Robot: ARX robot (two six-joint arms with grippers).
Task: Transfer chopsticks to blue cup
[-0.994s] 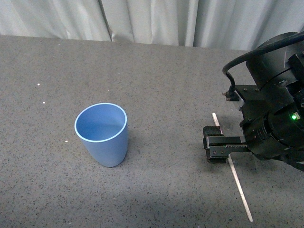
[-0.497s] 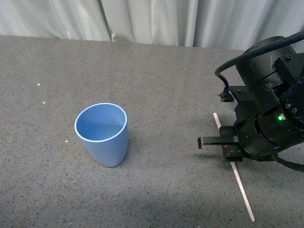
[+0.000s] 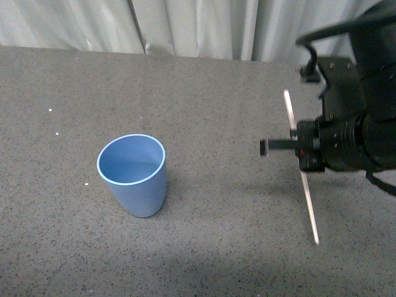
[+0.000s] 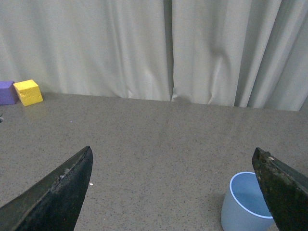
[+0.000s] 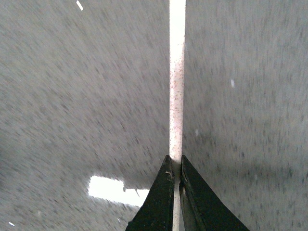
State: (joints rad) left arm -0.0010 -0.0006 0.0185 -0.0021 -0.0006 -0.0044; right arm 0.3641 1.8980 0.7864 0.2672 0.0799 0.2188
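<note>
The blue cup (image 3: 133, 175) stands upright and empty on the grey table, left of centre. My right gripper (image 3: 297, 148) is shut on the chopsticks (image 3: 309, 204), a single pale stick held near its middle, clear of the table and well right of the cup. In the right wrist view the stick (image 5: 176, 72) runs straight out from between the closed fingertips of the gripper (image 5: 176, 166). My left gripper (image 4: 172, 150) is open and empty above the table. The cup (image 4: 245, 207) shows beside its one finger (image 4: 284, 187).
A grey speckled table (image 3: 204, 93) ends at a pale curtain (image 3: 198, 25) at the back. A yellow block (image 4: 28, 92) and a purple block (image 4: 6, 91) sit by the curtain in the left wrist view.
My right gripper has closed on the stick and lifted it off the table. The stick now hangs in the air, higher in the front view. The cup has not moved.
</note>
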